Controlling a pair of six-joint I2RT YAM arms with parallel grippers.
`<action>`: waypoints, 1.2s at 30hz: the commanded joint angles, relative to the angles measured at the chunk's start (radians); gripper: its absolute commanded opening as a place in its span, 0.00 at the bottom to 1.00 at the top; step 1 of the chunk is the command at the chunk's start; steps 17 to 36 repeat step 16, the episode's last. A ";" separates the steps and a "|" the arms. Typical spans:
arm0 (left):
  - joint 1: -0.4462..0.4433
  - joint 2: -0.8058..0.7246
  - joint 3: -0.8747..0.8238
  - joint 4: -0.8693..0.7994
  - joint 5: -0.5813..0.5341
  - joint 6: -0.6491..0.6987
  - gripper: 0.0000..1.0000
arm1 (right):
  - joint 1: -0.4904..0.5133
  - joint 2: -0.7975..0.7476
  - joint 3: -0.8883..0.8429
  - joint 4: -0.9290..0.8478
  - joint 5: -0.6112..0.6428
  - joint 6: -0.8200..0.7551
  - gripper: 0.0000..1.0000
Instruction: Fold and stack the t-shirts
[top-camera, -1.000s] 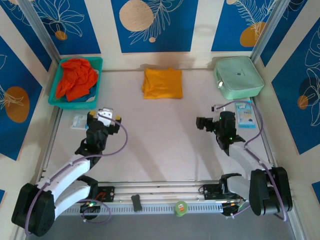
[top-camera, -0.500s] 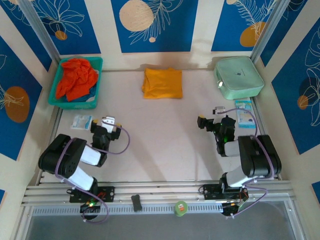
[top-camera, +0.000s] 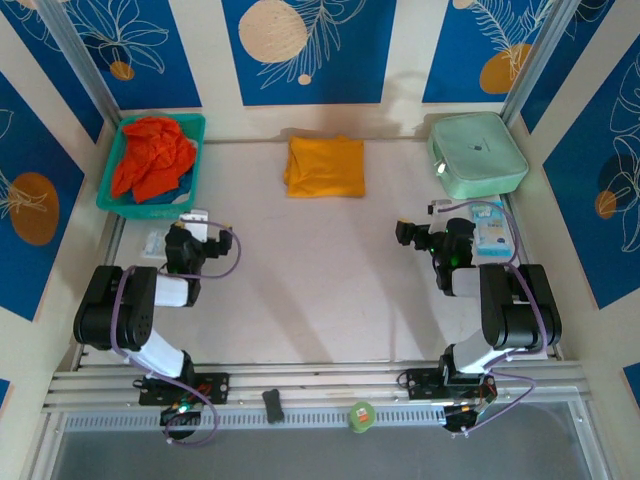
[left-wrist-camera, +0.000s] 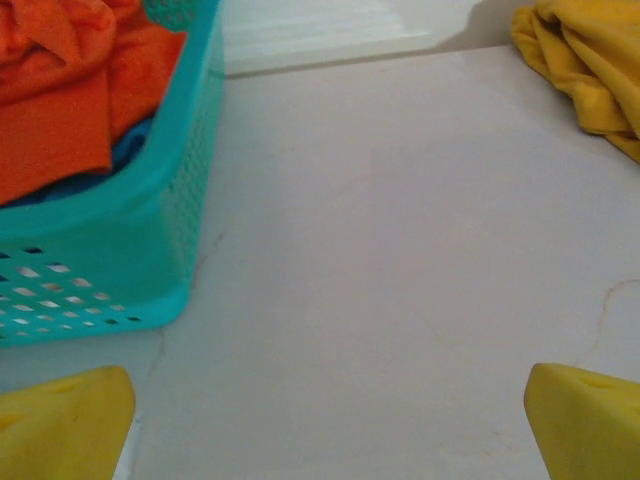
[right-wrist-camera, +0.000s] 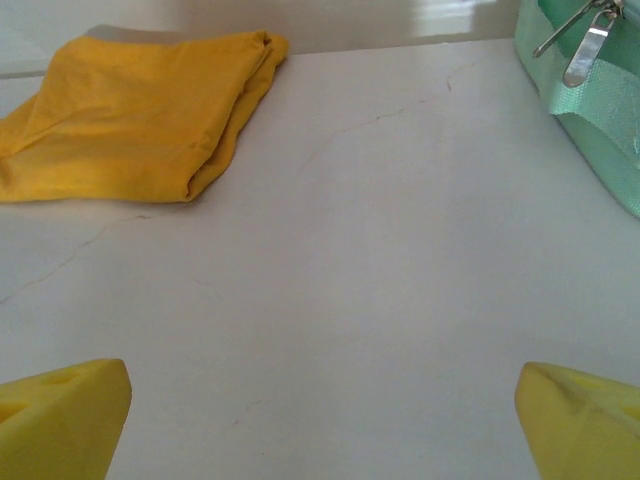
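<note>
Cloth of the red-orange t-shirt (top-camera: 150, 158) lies bunched in the teal basket (top-camera: 150, 208) at the far left corner of the table (top-camera: 320, 290), so crumpled that sleeves and collar cannot be made out. From the left wrist the basket is cut off by the frame's left edge. A scrap of blue cloth (left-wrist-camera: 130, 150) shows under the shirt; what it is cannot be told. The yellow-orange t-shirt (top-camera: 323, 166) lies folded into a rectangle at the far middle of the table, well apart from both arms. The left wrist catches just its corner at the upper right, and the right wrist loses its left end past the frame. The mint-green case (top-camera: 477, 155) sits at the far right corner, its body cut by the edge of the right wrist view.

The left pincer (top-camera: 190, 232) sits low near the basket, its yellow fingertips (left-wrist-camera: 60, 425) spread wide over bare table. The right pincer (top-camera: 425, 232), likewise wide and holding nothing, sits low near the case. A small packet (top-camera: 155, 243) is half hidden behind the left arm. A blue-and-white packet (top-camera: 487, 225) beside the right arm is crossed by a cable. The print on both is too small to read. A green tape roll (top-camera: 360, 415) and a small dark object (top-camera: 273, 405) lie on the rail at the near edge.
</note>
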 joint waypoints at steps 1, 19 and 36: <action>0.002 -0.011 0.001 -0.023 0.064 -0.015 0.99 | 0.003 -0.005 0.001 -0.010 -0.007 0.008 0.99; 0.003 -0.011 -0.002 -0.019 0.079 -0.014 0.99 | 0.005 -0.006 0.000 -0.007 -0.004 0.006 0.99; 0.003 -0.011 -0.002 -0.019 0.079 -0.014 0.99 | 0.005 -0.006 0.000 -0.007 -0.004 0.006 0.99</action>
